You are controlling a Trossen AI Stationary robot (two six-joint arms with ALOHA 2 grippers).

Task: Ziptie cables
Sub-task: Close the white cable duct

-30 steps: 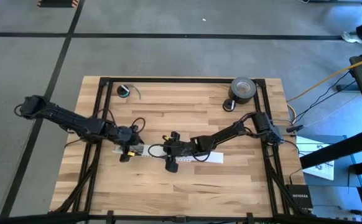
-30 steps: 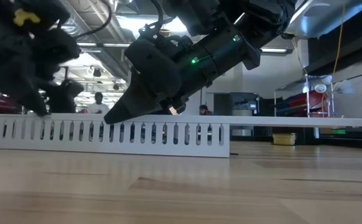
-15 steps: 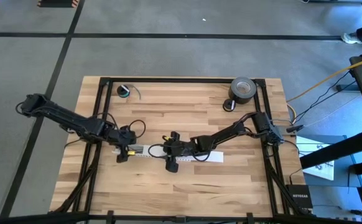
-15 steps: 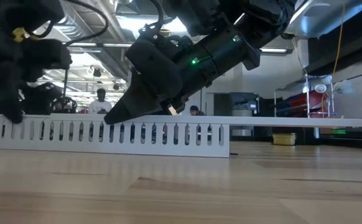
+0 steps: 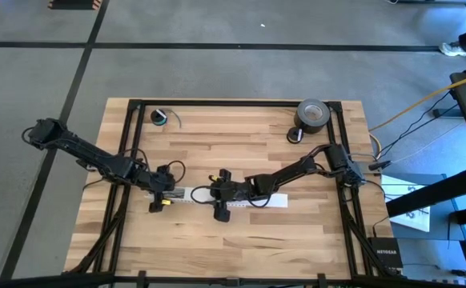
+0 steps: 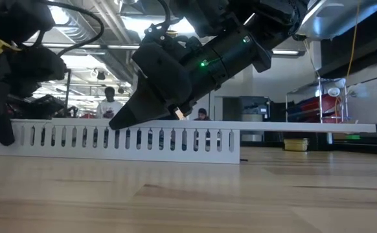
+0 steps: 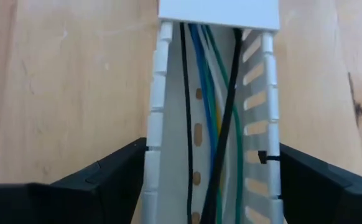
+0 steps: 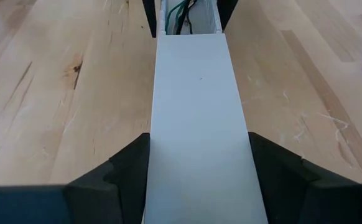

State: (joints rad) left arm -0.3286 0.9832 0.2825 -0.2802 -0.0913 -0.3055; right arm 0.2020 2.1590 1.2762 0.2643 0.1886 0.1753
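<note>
At desk (image 5: 297,232) centre, the left hand (image 7: 209,171) stands apart astride the slotted duct (image 7: 162,124) holding cables (image 7: 211,106); the right hand (image 8: 196,162) straddles its white cover (image 8: 193,93), fingers closed on it.

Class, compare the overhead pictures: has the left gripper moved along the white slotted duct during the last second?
Yes. The left gripper has slid along the white slotted duct toward its left end, away from the right gripper.

The table (image 8: 56,93) is pale grained wood, the slotted duct (image 8: 193,112) smooth, seemingly matt white plastic.
</note>
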